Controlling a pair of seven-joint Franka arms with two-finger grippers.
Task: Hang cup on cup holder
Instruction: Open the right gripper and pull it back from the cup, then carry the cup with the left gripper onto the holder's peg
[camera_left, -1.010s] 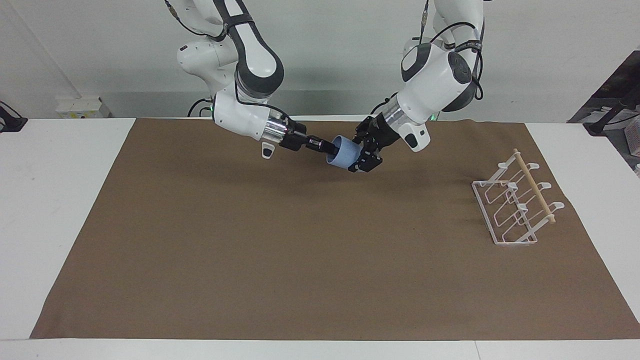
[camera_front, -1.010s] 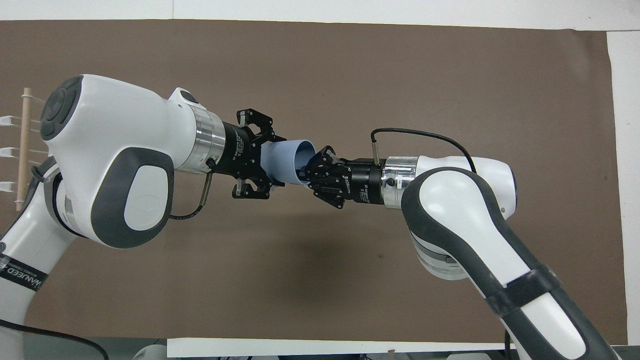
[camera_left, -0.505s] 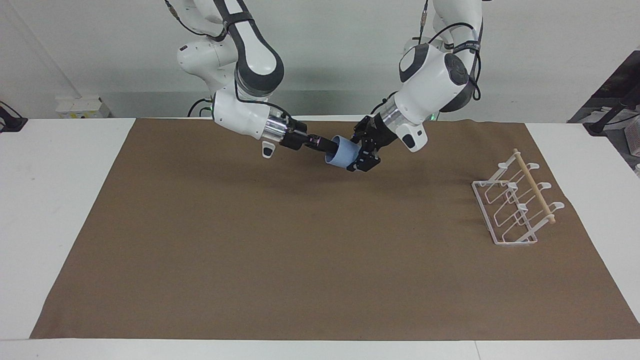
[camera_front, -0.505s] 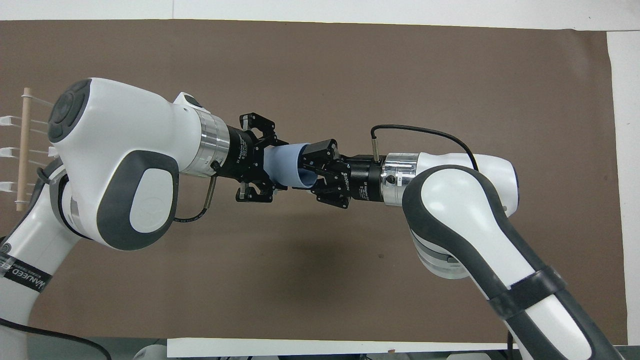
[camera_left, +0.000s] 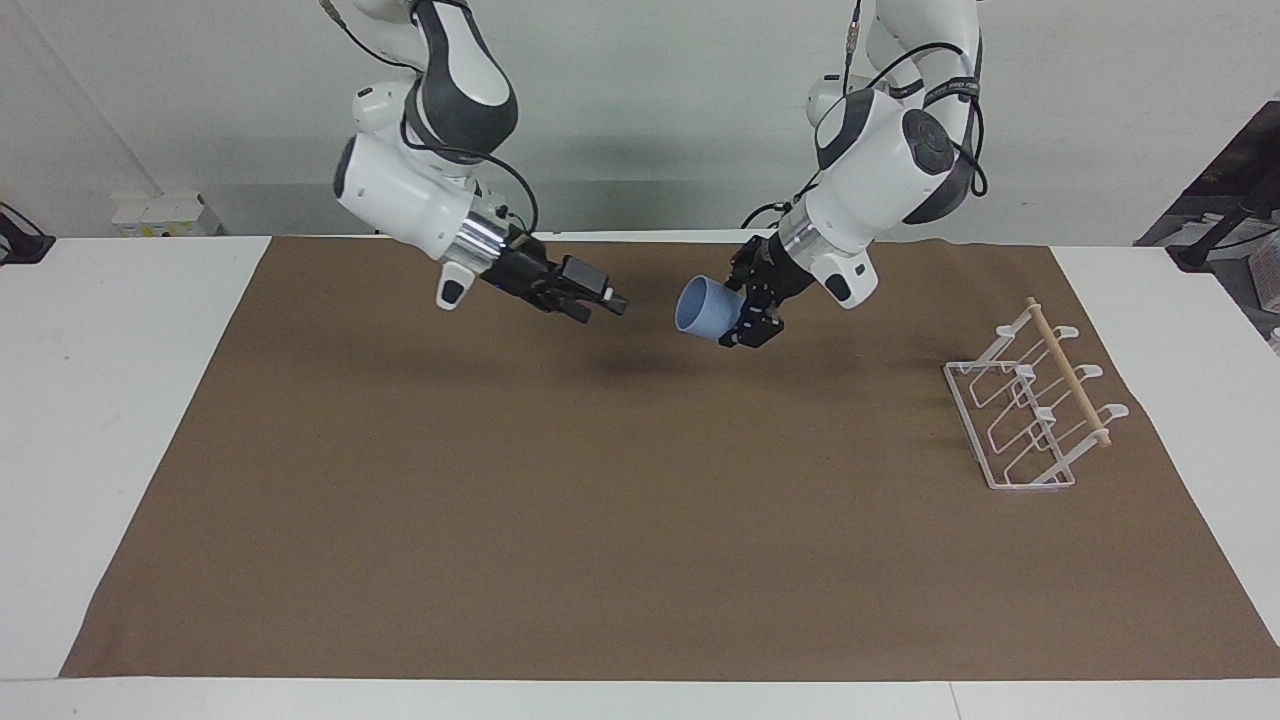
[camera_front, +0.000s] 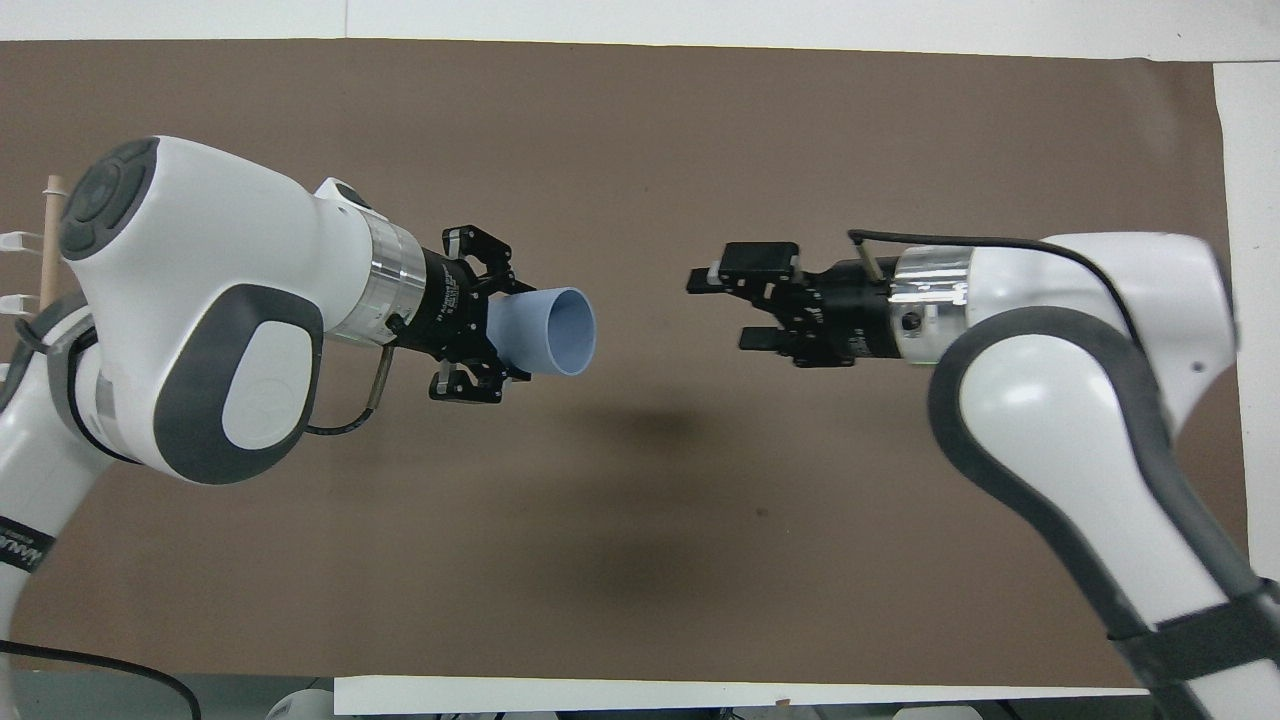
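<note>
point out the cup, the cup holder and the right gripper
cup (camera_left: 705, 308), facing view, on its blue side wall near the rim
cup holder (camera_left: 1068, 378), facing view, on the wooden dowel across its top
right gripper (camera_front: 722, 310), overhead view, midway between its open fingertips

Colours of visible items

Cup (camera_left: 705, 309): plain light blue, in the black left gripper (camera_left: 752, 318). Right gripper (camera_front: 722, 309): black. Mat (camera_left: 600, 500): plain brown. Cup holder (camera_left: 1030, 410): white wire; its dowel apparently pale wood.

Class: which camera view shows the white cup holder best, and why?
The facing view: the whole cup holder shows on the brown mat, with base frame, prongs and wooden rod. The overhead view shows only its rod end and prong tips beside the left arm.
</note>
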